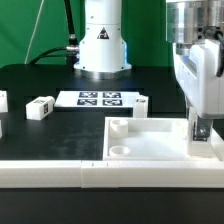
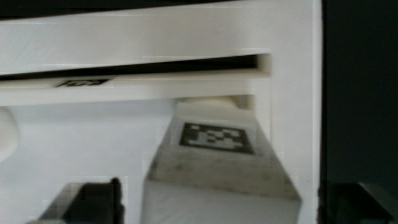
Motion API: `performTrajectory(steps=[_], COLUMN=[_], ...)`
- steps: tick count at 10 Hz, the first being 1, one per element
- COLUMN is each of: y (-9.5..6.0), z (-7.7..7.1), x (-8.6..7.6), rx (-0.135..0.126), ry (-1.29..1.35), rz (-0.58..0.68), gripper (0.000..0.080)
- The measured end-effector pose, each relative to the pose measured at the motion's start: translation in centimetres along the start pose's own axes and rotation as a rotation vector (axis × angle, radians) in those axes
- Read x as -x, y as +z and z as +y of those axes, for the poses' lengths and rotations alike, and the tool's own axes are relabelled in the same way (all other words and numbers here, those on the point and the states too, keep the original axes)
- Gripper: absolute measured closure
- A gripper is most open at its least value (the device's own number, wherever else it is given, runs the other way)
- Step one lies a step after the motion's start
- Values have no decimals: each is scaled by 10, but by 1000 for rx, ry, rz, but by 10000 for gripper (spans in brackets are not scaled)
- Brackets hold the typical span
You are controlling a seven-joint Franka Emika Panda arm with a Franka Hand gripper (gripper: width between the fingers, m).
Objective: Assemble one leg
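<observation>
Claw (image 1: pixel 201 129) spread wide over the tray's (image 1: pixel 158 136) corner at the exterior view's right, clear of the leg (image 2: pixel 217 138) standing there (tag toward the wrist camera). Seating looks nearly done; tightening may remain.

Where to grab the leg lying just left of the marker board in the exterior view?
Take the leg mid-length across its long side faces, probably straight from above: it lies flat on the table, nothing touching it, bare table along both sides.
</observation>
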State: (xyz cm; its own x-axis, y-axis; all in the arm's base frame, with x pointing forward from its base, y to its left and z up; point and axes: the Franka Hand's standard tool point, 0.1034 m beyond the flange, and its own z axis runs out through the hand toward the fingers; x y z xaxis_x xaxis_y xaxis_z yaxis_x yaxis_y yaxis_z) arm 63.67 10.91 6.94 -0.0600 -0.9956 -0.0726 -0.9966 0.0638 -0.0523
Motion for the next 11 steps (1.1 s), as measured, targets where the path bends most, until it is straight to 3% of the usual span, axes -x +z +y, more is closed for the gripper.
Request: performTrajectory(steps=[1, 2, 6, 11], y=[0, 0, 2, 0], z=[0, 1, 4, 1], x=[2, 4, 12, 9], rx=[1, 3, 6, 26], ry=[-65, -219, -681, -1232], rz=[1, 1, 11, 35], gripper=[182, 160, 150, 150])
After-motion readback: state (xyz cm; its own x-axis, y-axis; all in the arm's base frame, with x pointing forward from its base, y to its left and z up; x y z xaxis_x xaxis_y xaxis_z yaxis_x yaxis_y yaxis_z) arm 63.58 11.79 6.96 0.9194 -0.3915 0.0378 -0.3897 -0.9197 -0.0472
